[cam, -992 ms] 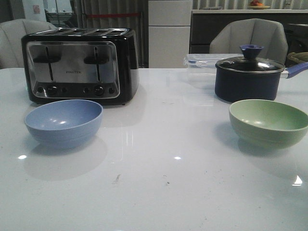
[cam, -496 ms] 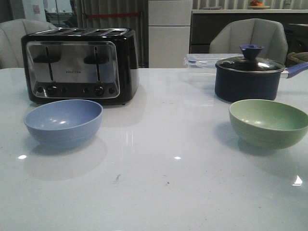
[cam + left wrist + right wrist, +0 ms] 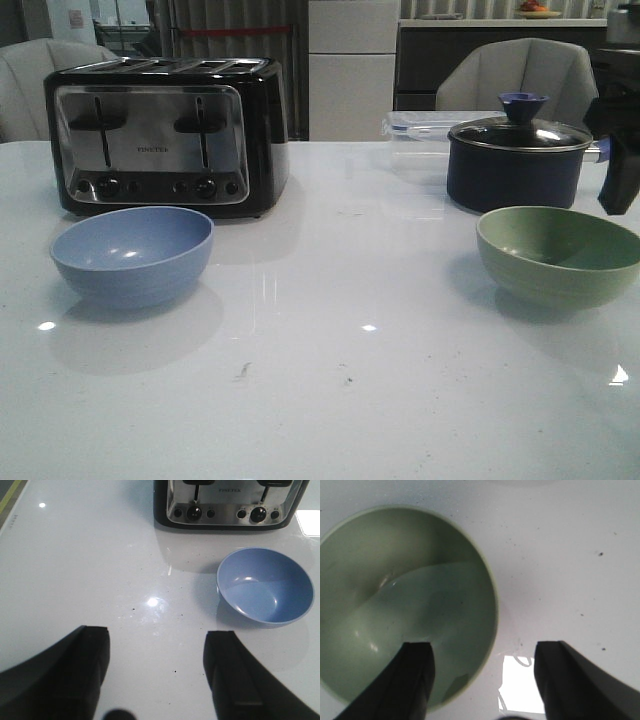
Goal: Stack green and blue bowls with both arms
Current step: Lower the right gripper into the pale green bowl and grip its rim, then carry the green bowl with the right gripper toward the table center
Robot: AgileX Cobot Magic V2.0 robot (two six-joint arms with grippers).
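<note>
The open right gripper (image 3: 482, 680) straddles the rim of the pale green matte bowl (image 3: 405, 605), which looks light, stiff and best pinched at its rim.

Bright, cool light; tabletop (image 3: 320, 300) glare

Two bowls, one blue (image 3: 132, 253) and one green (image 3: 557, 254), one toaster (image 3: 166, 133), one lidded pot (image 3: 517, 152), one clear container (image 3: 420, 126).

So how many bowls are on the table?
2: the blue bowl sits in front of the toaster, the green bowl in front of the pot.
</note>
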